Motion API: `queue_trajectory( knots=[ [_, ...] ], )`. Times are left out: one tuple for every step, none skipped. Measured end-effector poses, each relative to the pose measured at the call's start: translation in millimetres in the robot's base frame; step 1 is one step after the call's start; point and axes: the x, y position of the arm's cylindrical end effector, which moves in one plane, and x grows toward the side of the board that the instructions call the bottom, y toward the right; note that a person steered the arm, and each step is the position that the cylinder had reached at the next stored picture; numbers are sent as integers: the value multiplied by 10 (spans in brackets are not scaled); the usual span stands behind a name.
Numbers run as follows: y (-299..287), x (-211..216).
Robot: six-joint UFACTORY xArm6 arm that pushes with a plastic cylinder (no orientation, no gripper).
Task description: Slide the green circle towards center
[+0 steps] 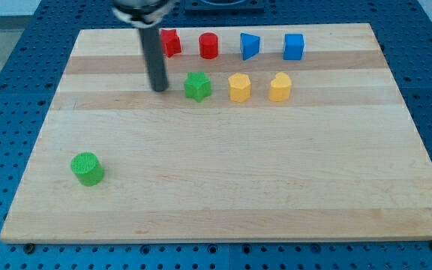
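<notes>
A ribbed green circle (pixel 88 168), a squat cylinder, sits near the pale wooden board's (pixel 223 195) lower-left corner, well apart from the tip (pixel 159 88) of the dark rod, down and to the view's left of it. The tip holds nothing; a green star (pixel 197 86) lies just to its right, with yellow blocks (pixel 239 87) beyond it.

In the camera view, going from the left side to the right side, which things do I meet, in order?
green circle → my tip → green star → yellow hexagon → yellow heart-like block → blue cube
</notes>
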Motion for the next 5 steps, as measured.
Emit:
queue_trajectory(
  knots=[
    [109,817],
    [276,1424],
    [-238,1736],
    [-617,1967],
    [-863,2133]
  ],
)
